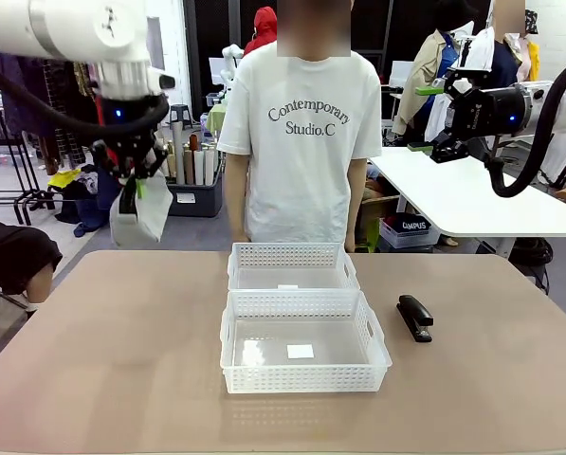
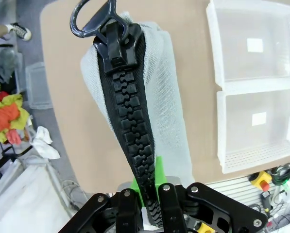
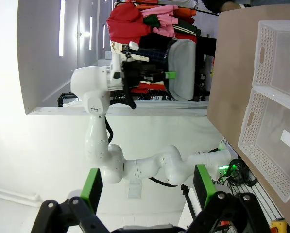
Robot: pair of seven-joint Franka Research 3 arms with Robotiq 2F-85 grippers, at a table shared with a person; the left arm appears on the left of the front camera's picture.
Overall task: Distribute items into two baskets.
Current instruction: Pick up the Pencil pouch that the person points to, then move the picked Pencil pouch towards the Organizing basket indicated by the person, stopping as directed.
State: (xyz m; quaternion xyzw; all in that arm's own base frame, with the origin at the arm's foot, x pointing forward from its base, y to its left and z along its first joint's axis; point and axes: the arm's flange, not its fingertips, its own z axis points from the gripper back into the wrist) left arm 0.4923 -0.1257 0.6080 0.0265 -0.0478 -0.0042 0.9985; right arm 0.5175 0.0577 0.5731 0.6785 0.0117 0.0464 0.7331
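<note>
Pouch (image 1: 142,216), grey with a black zipper: hanging in the air over the left side of the table (image 1: 121,351), well apart from both baskets and touching nothing but the left claw (image 1: 131,197). Dangling straight down, with the ring-shaped zipper pull at the low end.

Left claw, from its own wrist (image 2: 152,194): pressing together on the pouch (image 2: 171,111), pinching the zipper strip at the top end between the green pads. Showing again from the right wrist (image 3: 157,75), gripping the pouch (image 3: 181,70) with the clothes rack behind it.

Right claw (image 1: 423,118): hovering high at the right, well above the table. Standing wide apart (image 3: 147,187), gripping nothing and touching nothing.

Black stapler (image 1: 415,317): lying flat on the table near the right side of the front basket (image 1: 306,379), not touching it.

Baskets: sitting at the middle of the table, long sides touching, with one basket (image 1: 292,256) just behind the other. Each showing a small white label on its floor.

Person (image 1: 301,142): standing at the far edge of the table, right behind the rear basket.
</note>
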